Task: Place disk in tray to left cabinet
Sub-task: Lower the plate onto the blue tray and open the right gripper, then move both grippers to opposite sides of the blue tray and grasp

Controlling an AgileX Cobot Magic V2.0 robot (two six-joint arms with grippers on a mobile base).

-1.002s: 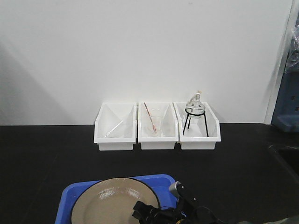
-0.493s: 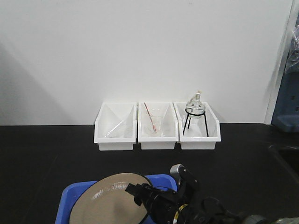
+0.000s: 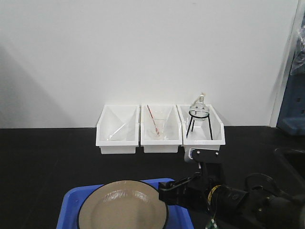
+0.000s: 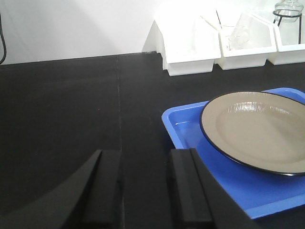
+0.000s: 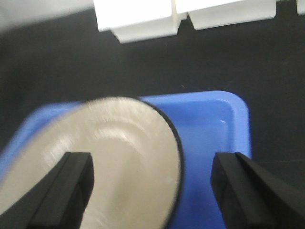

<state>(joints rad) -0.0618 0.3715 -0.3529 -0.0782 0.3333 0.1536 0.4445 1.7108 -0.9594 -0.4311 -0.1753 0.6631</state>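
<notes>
Black desk (image 3: 47, 152), flat matte top, runs back to the white wall (image 3: 143, 47). Directly on it: blue tray (image 3: 69, 202) at the near edge, left of centre; three white bins (image 3: 161, 143) side by side in a row at the back, against the wall. Tray and bins are well apart.

One disk (image 3: 121, 210), one tray (image 3: 66, 204), three white bins (image 3: 161, 143), one flask (image 3: 198, 106)

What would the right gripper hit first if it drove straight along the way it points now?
Likely the disk: in the wrist view it lies between the jaws of the open right gripper, with the tray beneath it. Depth is unclear.
</notes>
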